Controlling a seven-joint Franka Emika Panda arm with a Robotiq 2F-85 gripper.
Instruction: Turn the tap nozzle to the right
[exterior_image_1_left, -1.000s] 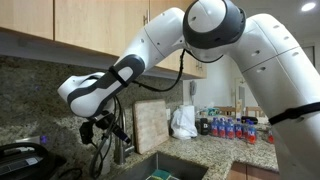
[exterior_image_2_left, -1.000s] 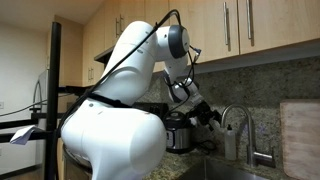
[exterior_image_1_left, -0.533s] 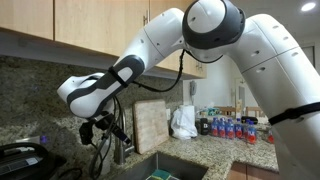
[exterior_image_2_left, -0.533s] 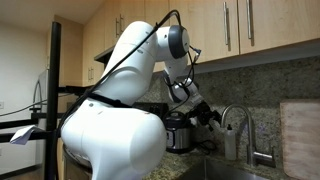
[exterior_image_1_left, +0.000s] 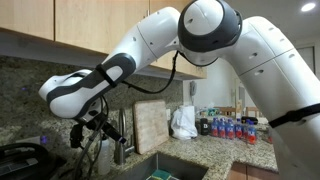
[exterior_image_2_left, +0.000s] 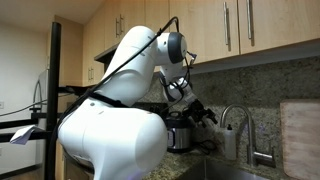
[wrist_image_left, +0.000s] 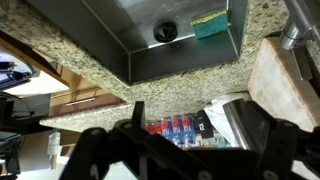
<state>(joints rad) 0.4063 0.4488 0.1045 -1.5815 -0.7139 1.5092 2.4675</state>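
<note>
The tap nozzle (exterior_image_2_left: 245, 120) (exterior_image_1_left: 118, 148) is a slim steel gooseneck arched over the sink at the stone backsplash. In an exterior view it stands just right of the gripper. A steel piece of it crosses the top right corner of the wrist view (wrist_image_left: 298, 25). My gripper (exterior_image_2_left: 205, 114) hangs just left of the spout's downturned tip, apart from it. It also shows low on the arm in an exterior view (exterior_image_1_left: 88, 126). In the wrist view its dark fingers (wrist_image_left: 195, 150) are spread wide with nothing between them.
The steel sink (wrist_image_left: 140, 60) holds a green sponge (wrist_image_left: 210, 22) beside the drain. A wooden cutting board (exterior_image_1_left: 150, 122) leans on the backsplash. A white bag (exterior_image_1_left: 183, 122) and several bottles (exterior_image_1_left: 228, 127) sit on the granite counter. A black appliance (exterior_image_2_left: 178, 132) stands behind the gripper.
The arm and gripper have moved slightly away from the tap nozzle, with a gap between the fingers and the spout. The tap has not visibly turned.
</note>
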